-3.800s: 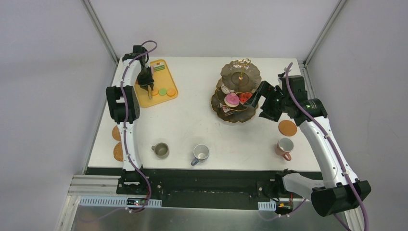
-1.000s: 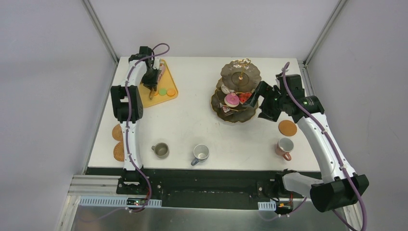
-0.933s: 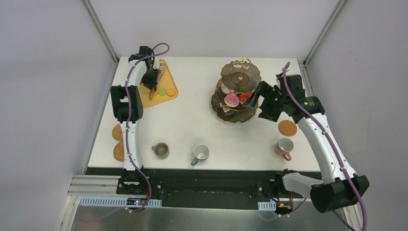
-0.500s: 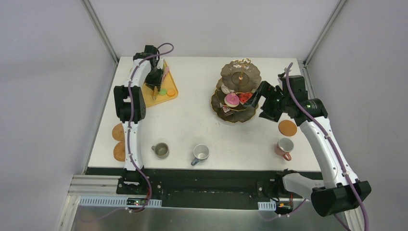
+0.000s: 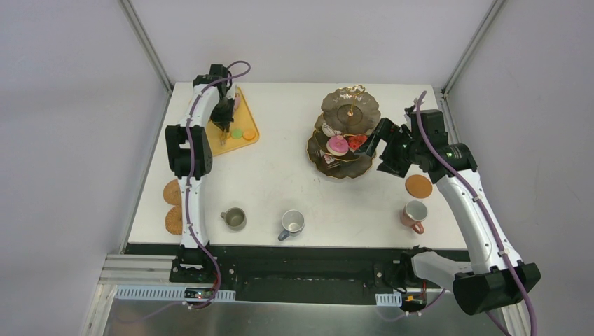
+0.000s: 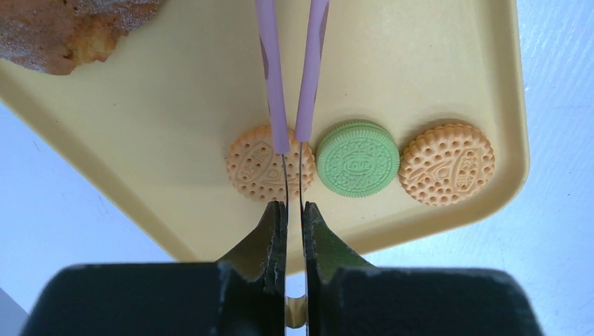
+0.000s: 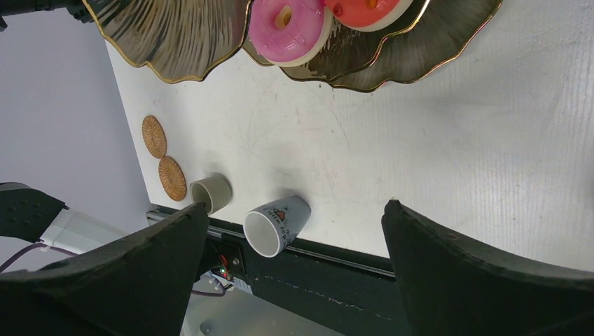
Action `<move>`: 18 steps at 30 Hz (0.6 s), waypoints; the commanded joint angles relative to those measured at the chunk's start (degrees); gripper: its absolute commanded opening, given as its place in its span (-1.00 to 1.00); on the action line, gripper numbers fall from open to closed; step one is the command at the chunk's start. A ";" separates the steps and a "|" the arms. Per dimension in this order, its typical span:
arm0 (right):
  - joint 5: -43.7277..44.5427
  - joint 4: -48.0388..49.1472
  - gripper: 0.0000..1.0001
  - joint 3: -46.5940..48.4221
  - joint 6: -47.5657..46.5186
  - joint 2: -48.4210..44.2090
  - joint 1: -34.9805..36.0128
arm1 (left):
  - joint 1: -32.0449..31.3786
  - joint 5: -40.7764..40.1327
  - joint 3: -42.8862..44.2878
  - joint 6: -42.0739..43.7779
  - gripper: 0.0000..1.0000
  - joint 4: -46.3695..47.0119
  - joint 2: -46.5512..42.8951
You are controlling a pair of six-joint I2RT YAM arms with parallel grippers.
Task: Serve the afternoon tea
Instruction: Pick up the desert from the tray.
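Orange biscuit (image 6: pixel 260 166) under tongs (image 6: pixel 310 70), beyond fingers (image 6: pixel 265 241)

The left arm (image 5: pixel 183 150) and right arm (image 5: pixel 468 199) are built of white tubular links joined by black cylindrical joints. A purple cable (image 5: pixel 419 106) is routed along each. The left end effector (image 6: pixel 293 210) and right end effector (image 7: pixel 294 210) are fitted with matte black fingers.

A yellow-orange rectangular tray (image 6: pixel 175 105) lies flat on a white table (image 5: pixel 280 161). Pink-handled tongs (image 6: pixel 272 84) reach across above the tray's middle, their 2 pink arms drawn nearly together.
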 commanded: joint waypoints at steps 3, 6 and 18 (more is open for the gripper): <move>-0.28 0.21 0.98 1.26 0.07 -1.03 -0.27 | 0.10 -0.95 -1.54 -3.05 -1.00 -0.44 -4.71; -0.35 0.36 0.98 1.10 0.08 -1.29 -0.29 | 0.10 -2.38 -3.79 -3.05 -1.00 0.49 -8.59; -1.29 1.90 0.98 -1.05 0.30 -4.78 -0.30 | -2.68 5.16 -25.51 -0.56 -1.00 13.55 -28.93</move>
